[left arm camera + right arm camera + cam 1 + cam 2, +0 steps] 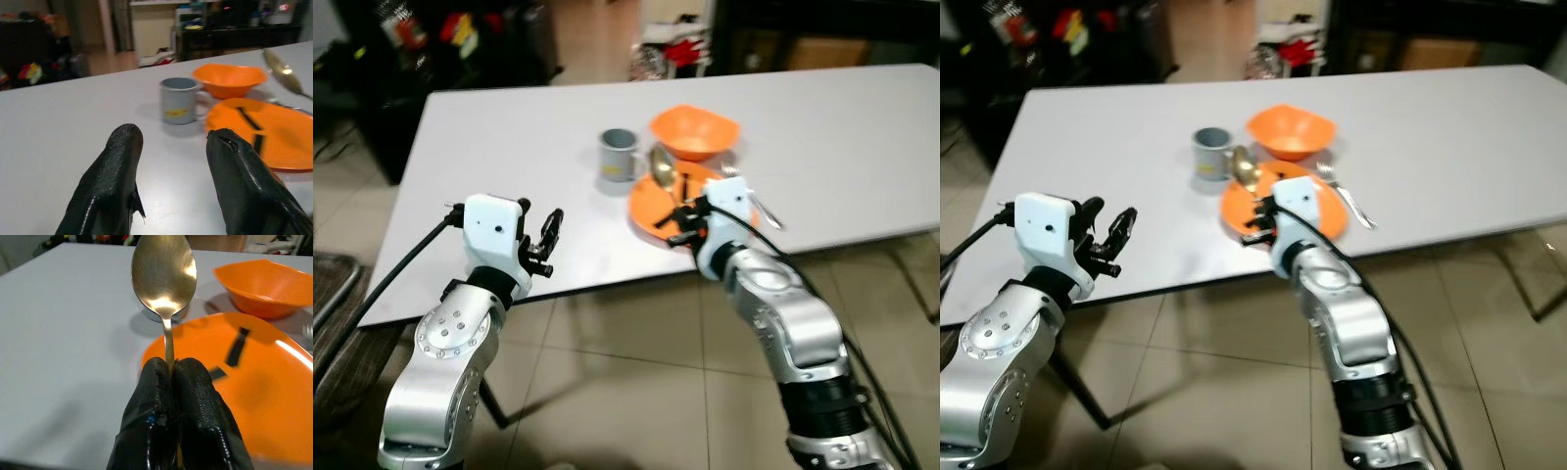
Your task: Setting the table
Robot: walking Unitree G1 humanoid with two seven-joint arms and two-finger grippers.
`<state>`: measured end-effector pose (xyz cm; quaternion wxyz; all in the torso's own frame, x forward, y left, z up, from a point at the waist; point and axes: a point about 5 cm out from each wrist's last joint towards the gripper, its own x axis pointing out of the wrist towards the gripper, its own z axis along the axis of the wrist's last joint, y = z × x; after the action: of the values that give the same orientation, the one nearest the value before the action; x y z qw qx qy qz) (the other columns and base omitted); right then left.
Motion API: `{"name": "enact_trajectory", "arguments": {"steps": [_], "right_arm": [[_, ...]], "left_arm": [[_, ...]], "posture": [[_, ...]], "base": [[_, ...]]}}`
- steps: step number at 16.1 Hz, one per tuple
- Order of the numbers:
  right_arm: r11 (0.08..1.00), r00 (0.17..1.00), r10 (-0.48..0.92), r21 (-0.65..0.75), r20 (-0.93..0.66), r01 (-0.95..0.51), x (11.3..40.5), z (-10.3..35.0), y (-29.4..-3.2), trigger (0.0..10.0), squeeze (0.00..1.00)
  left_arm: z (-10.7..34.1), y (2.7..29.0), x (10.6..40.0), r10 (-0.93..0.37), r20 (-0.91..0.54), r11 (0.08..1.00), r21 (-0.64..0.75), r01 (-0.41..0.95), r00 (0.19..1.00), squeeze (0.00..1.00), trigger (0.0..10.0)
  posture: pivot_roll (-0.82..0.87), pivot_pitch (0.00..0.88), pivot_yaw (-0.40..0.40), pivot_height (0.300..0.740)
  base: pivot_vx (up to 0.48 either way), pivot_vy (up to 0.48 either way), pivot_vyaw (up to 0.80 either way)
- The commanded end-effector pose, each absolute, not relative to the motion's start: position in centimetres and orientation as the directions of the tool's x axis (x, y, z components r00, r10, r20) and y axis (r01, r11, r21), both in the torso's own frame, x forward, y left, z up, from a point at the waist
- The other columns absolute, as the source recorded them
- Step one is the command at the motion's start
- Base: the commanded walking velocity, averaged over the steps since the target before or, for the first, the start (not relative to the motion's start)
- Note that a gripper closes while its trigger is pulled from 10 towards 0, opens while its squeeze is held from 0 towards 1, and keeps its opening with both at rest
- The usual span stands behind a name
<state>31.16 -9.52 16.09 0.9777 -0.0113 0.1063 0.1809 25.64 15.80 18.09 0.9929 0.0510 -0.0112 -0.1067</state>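
Metal spoon (164, 271) clamped in right pincer (172, 377), above orange plate (254, 391)

Home dining area: white table (489, 147) on a beige tiled floor (636, 382), laid beyond the left gripper (546, 242) with a grey mug (619, 157), orange bowl (695, 132) and plate (274, 134); dark cluttered shelves (440, 39) behind the table's far edge.
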Motion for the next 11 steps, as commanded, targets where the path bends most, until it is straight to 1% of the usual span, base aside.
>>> {"name": "enact_trajectory", "arguments": {"steps": [1,3,4,7,11], "right_arm": [[0.926,0.908,0.373,0.017,-0.19,-0.377,31.1,16.7,-8.9,10.0,0.0],[0.912,0.893,0.404,0.009,-0.196,-0.411,31.0,16.6,-8.6,10.0,0.0],[0.907,0.885,0.419,0.05,-0.2,-0.418,30.9,16.5,-8.5,10.0,0.0],[0.896,0.869,0.437,0.034,-0.232,-0.442,30.9,16.2,-8.1,10.0,0.0],[0.904,0.857,0.406,0.001,-0.316,-0.427,30.8,15.0,-7.5,10.0,0.0]], "left_arm": [[18.2,16.2,25.5,-0.201,0.014,0.974,0.112,0.198,0.98,0.0,10.0],[18.2,16.3,25.4,-0.197,0.013,0.974,0.113,0.195,0.98,0.0,10.0],[18.2,16.3,25.3,-0.195,0.011,0.975,0.113,0.192,0.981,0.0,10.0],[18.0,16.6,25.0,-0.198,-0.002,0.972,0.125,0.196,0.98,0.0,10.0],[17.7,17.2,24.6,-0.221,-0.031,0.964,0.144,0.223,0.975,0.0,10.0]], "posture": [[-0.07,0.03,0.005,0.74],[-0.07,0.029,0.005,0.74],[-0.07,0.029,0.005,0.74],[-0.06,0.033,0.001,0.74],[-0.06,0.036,0.002,0.74]], "base": [[0.341,0.0,0.8],[0.343,0.0,0.75],[0.349,0.0,0.0],[0.0,0.0,0.0],[0.0,0.0,0.0]]}}
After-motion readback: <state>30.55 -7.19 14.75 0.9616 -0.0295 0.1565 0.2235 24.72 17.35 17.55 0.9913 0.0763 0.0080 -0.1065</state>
